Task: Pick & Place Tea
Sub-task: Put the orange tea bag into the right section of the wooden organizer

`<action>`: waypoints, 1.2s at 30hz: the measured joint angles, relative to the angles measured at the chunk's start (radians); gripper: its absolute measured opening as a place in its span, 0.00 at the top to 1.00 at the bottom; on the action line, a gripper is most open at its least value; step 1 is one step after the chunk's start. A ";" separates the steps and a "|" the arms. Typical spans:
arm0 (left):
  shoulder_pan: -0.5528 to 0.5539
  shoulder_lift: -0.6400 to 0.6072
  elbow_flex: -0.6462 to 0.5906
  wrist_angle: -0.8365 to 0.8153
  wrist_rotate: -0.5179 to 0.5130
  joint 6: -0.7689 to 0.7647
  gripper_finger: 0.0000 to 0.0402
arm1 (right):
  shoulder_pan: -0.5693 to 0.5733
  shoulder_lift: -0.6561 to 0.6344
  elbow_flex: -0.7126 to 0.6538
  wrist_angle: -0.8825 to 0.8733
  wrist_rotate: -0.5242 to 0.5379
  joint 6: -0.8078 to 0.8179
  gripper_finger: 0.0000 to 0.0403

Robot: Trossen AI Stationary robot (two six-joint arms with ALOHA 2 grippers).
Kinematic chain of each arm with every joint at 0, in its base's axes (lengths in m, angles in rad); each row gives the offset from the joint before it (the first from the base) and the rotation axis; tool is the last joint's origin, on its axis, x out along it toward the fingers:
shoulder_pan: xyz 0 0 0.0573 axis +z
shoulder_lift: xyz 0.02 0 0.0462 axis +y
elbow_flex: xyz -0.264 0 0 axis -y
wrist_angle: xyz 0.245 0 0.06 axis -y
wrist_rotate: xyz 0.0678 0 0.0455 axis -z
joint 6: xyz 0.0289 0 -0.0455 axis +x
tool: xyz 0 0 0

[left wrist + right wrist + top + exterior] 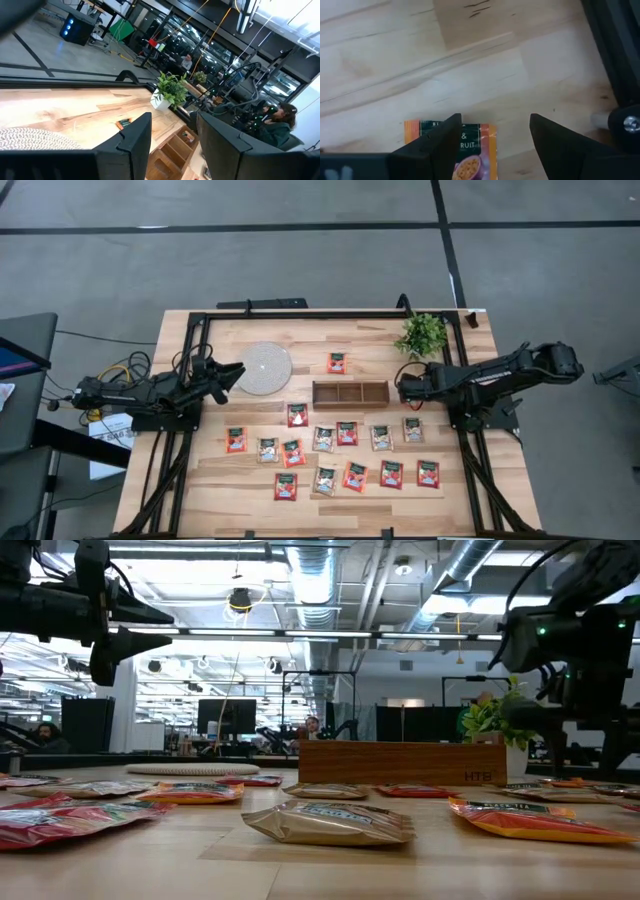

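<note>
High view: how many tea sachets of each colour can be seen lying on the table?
Red-orange sachets: 9
Pale grey-green sachets: 5
Total: 14, counting only those that show in the high view

Wooden three-compartment tray (349, 394) mid-table, all compartments bare. Round grey-white disc (263, 367) to its left. Potted plant (422, 335) near the far right corner.
</note>
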 joint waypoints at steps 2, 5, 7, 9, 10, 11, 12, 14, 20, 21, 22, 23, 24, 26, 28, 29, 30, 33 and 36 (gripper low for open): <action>0.000 0.000 0.000 0.000 0.000 0.000 0.62 | -0.010 0.000 -0.003 0.013 -0.004 -0.016 0.44; 0.000 0.000 0.000 0.000 0.000 0.000 0.62 | -0.017 0.000 -0.003 0.014 -0.005 -0.020 0.44; 0.000 0.000 0.000 0.000 0.000 0.000 0.62 | -0.018 0.000 -0.003 0.014 -0.006 -0.040 0.44; 0.000 0.000 0.000 0.000 0.000 0.000 0.62 | -0.017 0.000 -0.003 0.018 -0.010 -0.045 0.44; 0.000 0.000 0.000 0.000 0.000 0.000 0.62 | -0.016 0.000 -0.003 0.025 -0.010 -0.047 0.44; 0.000 0.000 0.000 0.000 0.000 0.000 0.62 | -0.013 0.000 -0.003 0.034 -0.010 -0.051 0.44; 0.000 0.000 0.000 0.000 0.000 0.000 0.62 | -0.009 0.000 -0.003 0.044 -0.010 -0.061 0.44; 0.000 0.000 0.000 0.000 0.000 0.000 0.62 | -0.003 0.000 -0.003 0.053 -0.010 -0.065 0.44; 0.000 0.000 0.000 0.000 0.000 0.000 0.62 | 0.021 -0.011 -0.003 0.051 -0.011 -0.065 0.44; 0.000 0.000 0.000 0.000 0.000 0.000 0.62 | 0.025 -0.014 -0.003 0.051 -0.011 -0.065 0.44; 0.000 0.000 0.000 0.000 0.000 0.000 0.62 | 0.031 -0.019 -0.003 0.051 -0.011 -0.065 0.44; 0.000 0.000 0.000 0.000 0.000 0.000 0.62 | 0.035 -0.026 -0.003 0.051 -0.011 -0.065 0.44; 0.000 0.000 0.000 0.000 0.000 0.000 0.62 | 0.040 -0.033 -0.002 0.051 -0.011 -0.065 0.44; 0.000 0.000 0.000 0.000 0.000 0.000 0.62 | 0.050 -0.047 -0.002 0.052 -0.011 -0.065 0.44; 0.000 0.000 0.000 0.000 0.000 0.000 0.62 | 0.060 -0.059 -0.002 0.051 -0.016 -0.070 0.44; 0.000 0.000 0.000 0.000 0.000 0.000 0.62 | 0.065 -0.062 -0.001 0.051 -0.019 -0.073 0.44; 0.000 0.000 0.000 0.000 0.000 0.000 0.62 | 0.068 -0.062 -0.001 0.050 -0.023 -0.075 0.44; 0.000 0.000 0.000 0.000 0.000 0.000 0.62 | 0.066 -0.038 -0.001 0.044 -0.032 -0.091 0.44; 0.000 0.000 0.000 0.000 0.000 0.001 0.62 | 0.046 0.017 -0.001 0.053 -0.031 -0.094 0.44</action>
